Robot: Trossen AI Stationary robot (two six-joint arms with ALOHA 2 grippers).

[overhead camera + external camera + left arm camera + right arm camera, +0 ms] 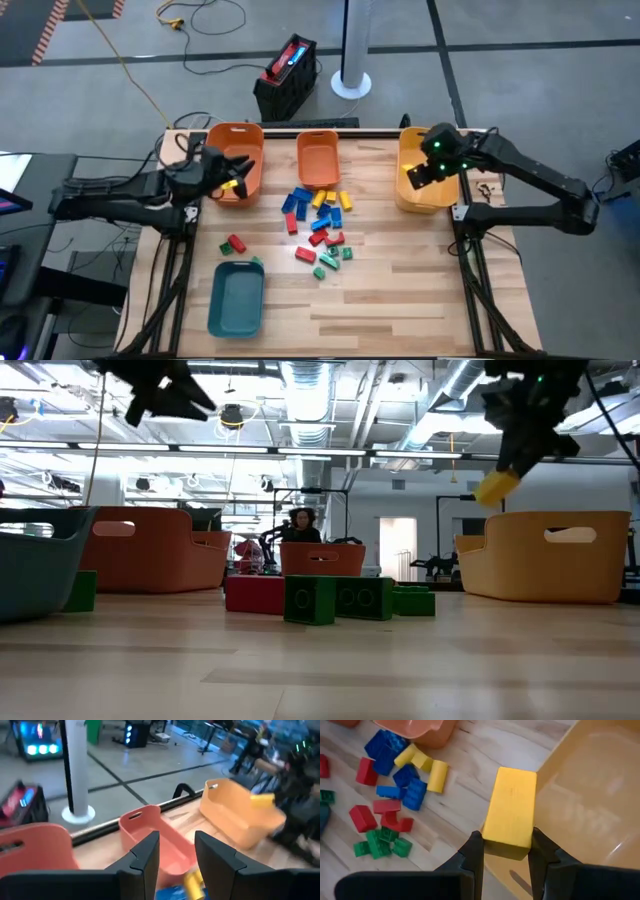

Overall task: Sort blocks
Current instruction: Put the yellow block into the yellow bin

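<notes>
1. Right gripper pinching a yellow block by its sides, raised above the near rim of the yellow bin; apparently placed there so the block can fall in among its own colour.
2. Left gripper above the left orange bin, jaws slightly parted with nothing between; on the move.
3. Remaining blocks scattered mid-table, just in front of the middle orange bin; unsorted.
4. Teal bin at the near left, a red block just beside it.

Robotics lab, exposed ceiling ducts (industrial), taped concrete floor
</notes>
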